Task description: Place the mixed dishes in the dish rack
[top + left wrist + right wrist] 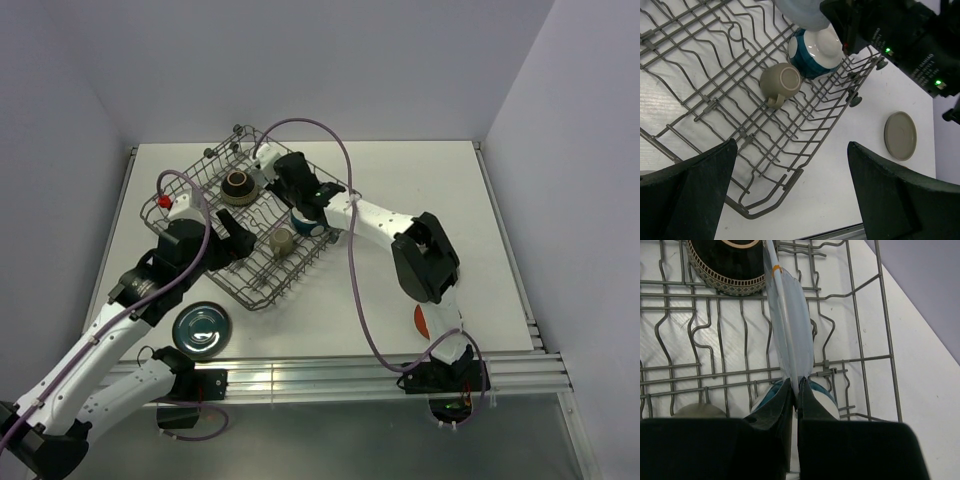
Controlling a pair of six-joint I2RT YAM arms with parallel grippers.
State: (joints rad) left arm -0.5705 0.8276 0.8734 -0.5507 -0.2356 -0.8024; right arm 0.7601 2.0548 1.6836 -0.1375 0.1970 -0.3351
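Blue plate [792,330] clamped, R gripper [796,389] over rack [262,270]

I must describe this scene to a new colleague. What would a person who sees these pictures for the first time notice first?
Most striking is the right hand, shut on a pale blue plate held on edge over the dish rack on the table. Beside it the left hand hangs open over the rack's near side, where a grey mug sits among the wires.
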